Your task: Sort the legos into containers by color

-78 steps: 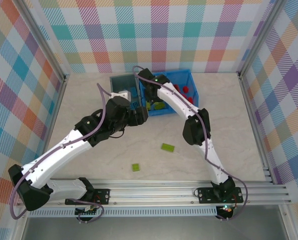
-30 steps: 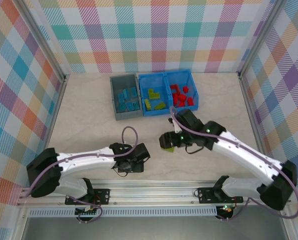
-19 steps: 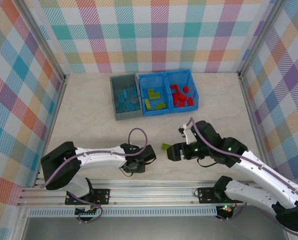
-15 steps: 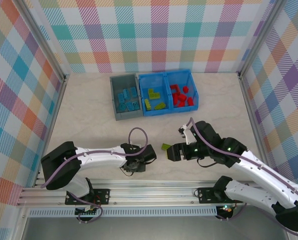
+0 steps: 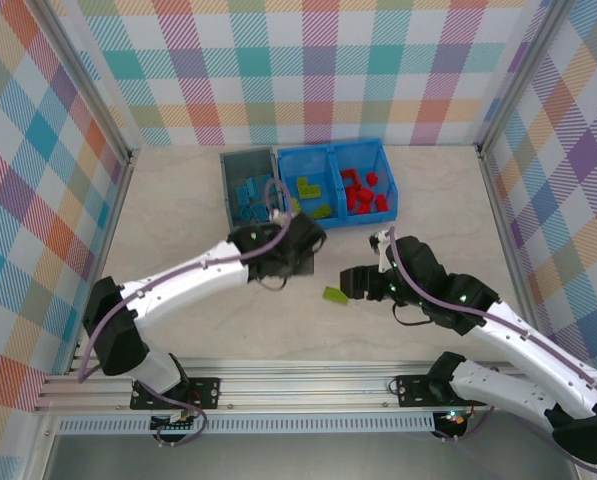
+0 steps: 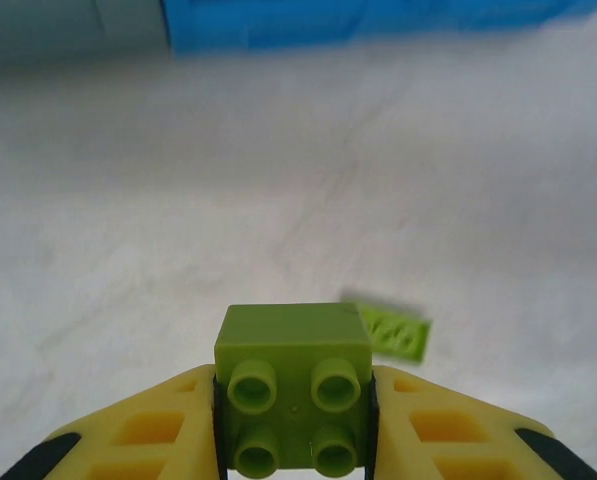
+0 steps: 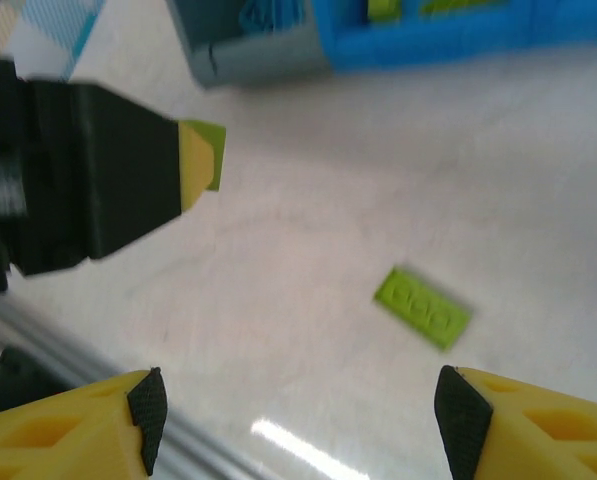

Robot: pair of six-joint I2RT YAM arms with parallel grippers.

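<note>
Since the grey bin (image 5: 227,195) holds light blue legos (image 5: 246,190) and the blue bin (image 5: 363,221) holds green legos (image 5: 305,185) in its left compartment and red legos (image 5: 361,192) in its right, the sorting looks nearly finished. As far as I can see, two green pieces are outside the bins.

One is a square four-stud brick (image 6: 292,385), pinched between the yellow fingers of the left claw (image 6: 293,425), which hangs over the table (image 5: 178,230) just in front of the bins. By my reading it is bound for the green compartment and needs only to be carried over the wall and let go. The other is a flat plate (image 5: 335,295), lying on the table well short of the bins. The right claw (image 5: 351,284) hovers just beside it, fingers spread wide with nothing between them. Picking the plate up and dropping it in with the green legos seems to be the last job.

From above, the left claw's grip is hard to judge under its dark body. The left wrist view settles it. The brick sits with its studs toward the camera, squeezed from both sides. The plate lies small on the table beyond it, and the bins' front walls blur along the top. The right wrist view adds the wide gap between its own fingers. It also shows the plate lying ahead and off to the right rather than between them, and the brick's edge poking from the left claw's tip.
</note>
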